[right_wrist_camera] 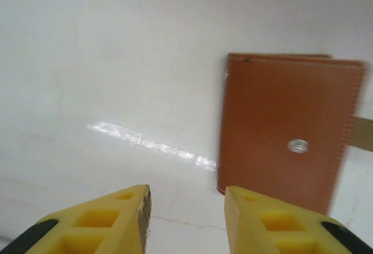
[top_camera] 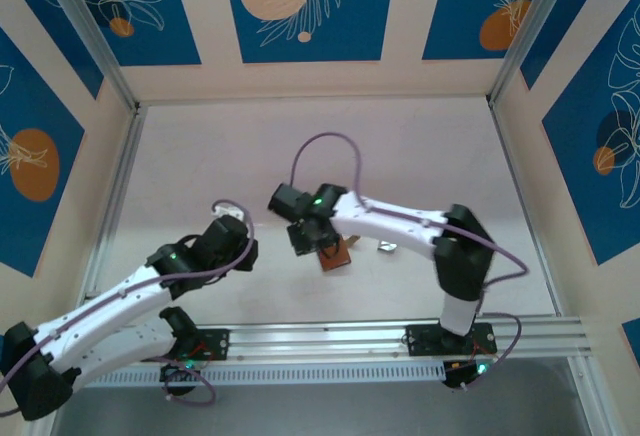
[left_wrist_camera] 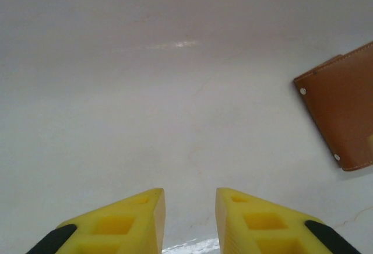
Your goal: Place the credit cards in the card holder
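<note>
The left gripper (left_wrist_camera: 189, 222) and right gripper (right_wrist_camera: 185, 222) are found parted, empty. The closed reddish-brown leather card holder (right_wrist_camera: 285, 143) may be skidded away by any glancing nudge.

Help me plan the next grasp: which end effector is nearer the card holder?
Right. The right end effector hangs just beside the card holder; the left end effector is farther off, toward the robot's left.

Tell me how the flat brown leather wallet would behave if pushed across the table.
The flat brown leather wallet lies low, so it probably slides rather than tips. The glossy white table likely offers little friction.
</note>
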